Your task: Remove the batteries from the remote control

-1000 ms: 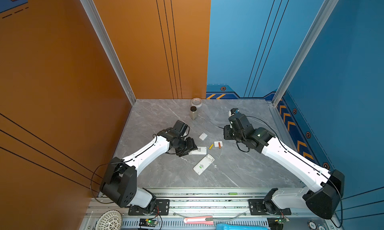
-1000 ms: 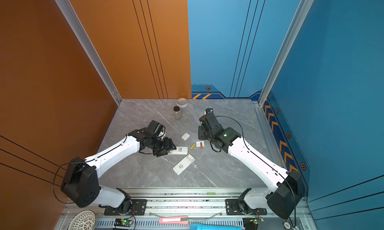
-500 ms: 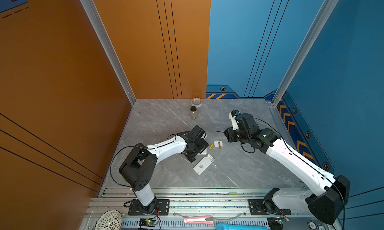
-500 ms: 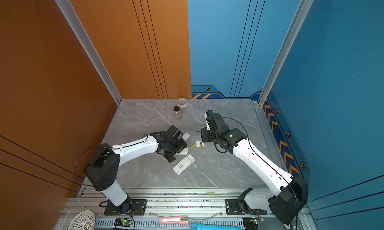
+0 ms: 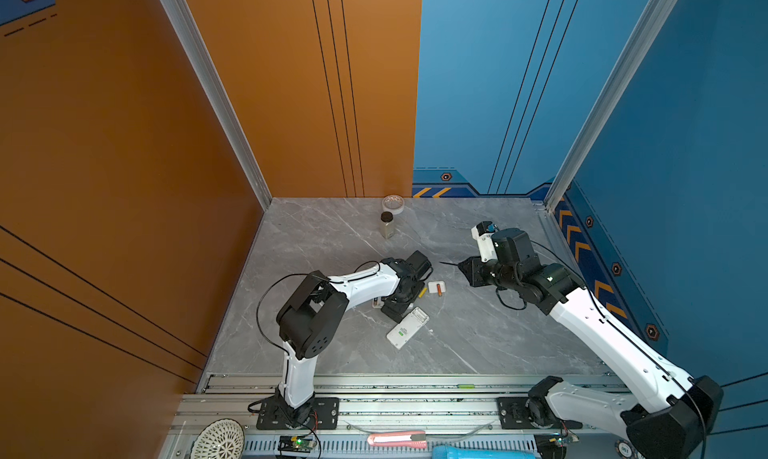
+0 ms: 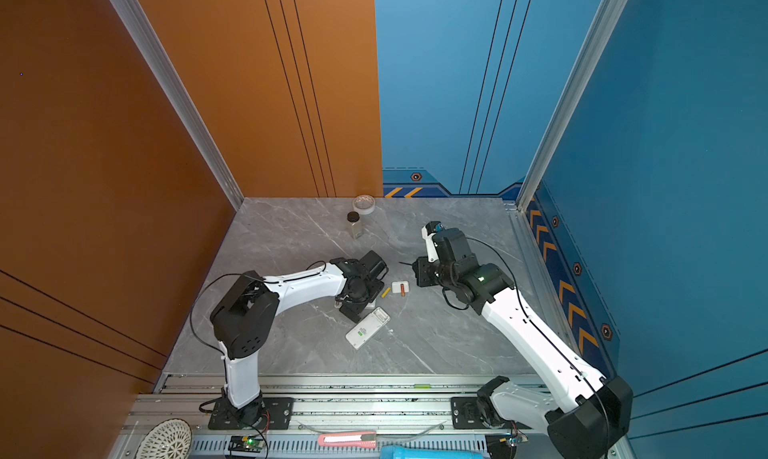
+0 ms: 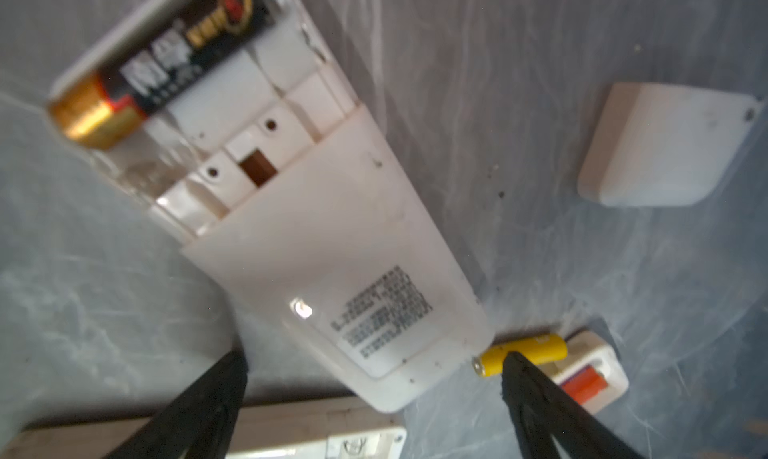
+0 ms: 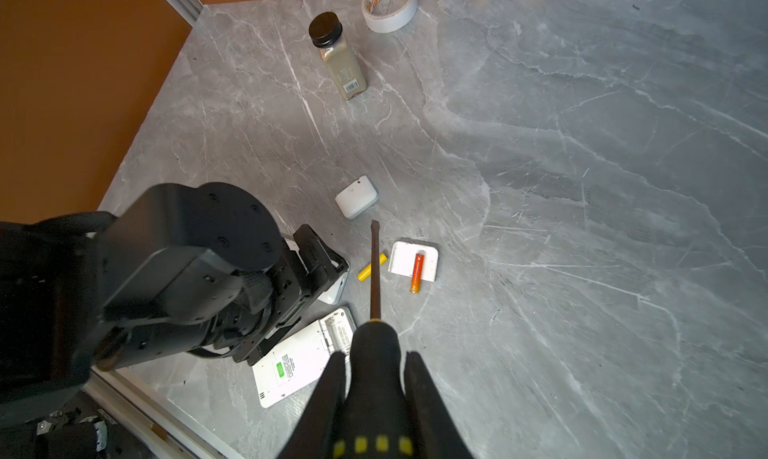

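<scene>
Table (image 5: 478, 344) right half open; yellow battery (image 5: 422, 292), remote (image 5: 407, 327), bottle (image 5: 386, 225) obstruct centre.

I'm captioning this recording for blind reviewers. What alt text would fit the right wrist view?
The right gripper is shut on a black-and-yellow screwdriver whose shaft points out over a grey marble table. Past it lie a yellow battery, an orange battery on a small white cover, and a white remote, with the left arm beside them.

Tabletop (image 8: 582, 187) smooth marble-look w/ slight sheen; remote (image 7: 332, 228) matt white plastic; yellow battery (image 7: 540, 347) glossy.
</scene>
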`<action>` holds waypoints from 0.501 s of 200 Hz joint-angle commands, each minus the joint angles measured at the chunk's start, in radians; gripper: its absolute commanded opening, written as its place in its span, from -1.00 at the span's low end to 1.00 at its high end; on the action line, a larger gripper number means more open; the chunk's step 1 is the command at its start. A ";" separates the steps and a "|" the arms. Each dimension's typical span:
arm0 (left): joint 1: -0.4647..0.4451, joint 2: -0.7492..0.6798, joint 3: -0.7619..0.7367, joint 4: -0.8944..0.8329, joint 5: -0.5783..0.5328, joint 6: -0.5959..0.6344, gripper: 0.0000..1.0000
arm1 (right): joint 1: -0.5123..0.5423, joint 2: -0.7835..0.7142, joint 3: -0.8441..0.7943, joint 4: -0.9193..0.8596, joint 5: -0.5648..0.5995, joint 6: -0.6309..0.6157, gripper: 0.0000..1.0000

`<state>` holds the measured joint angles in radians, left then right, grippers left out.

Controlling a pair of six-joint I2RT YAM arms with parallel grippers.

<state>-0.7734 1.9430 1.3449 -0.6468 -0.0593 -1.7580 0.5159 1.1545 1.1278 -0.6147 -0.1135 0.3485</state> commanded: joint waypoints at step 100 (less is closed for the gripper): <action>0.048 0.091 0.052 -0.085 -0.001 0.113 -0.01 | -0.065 -0.076 -0.081 -0.017 -0.042 -0.063 -1.00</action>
<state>-0.7391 1.9846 1.3918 -0.7025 -0.0784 -1.7287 0.4664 1.0996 1.0622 -0.6212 -0.1356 0.3111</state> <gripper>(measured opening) 0.553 0.250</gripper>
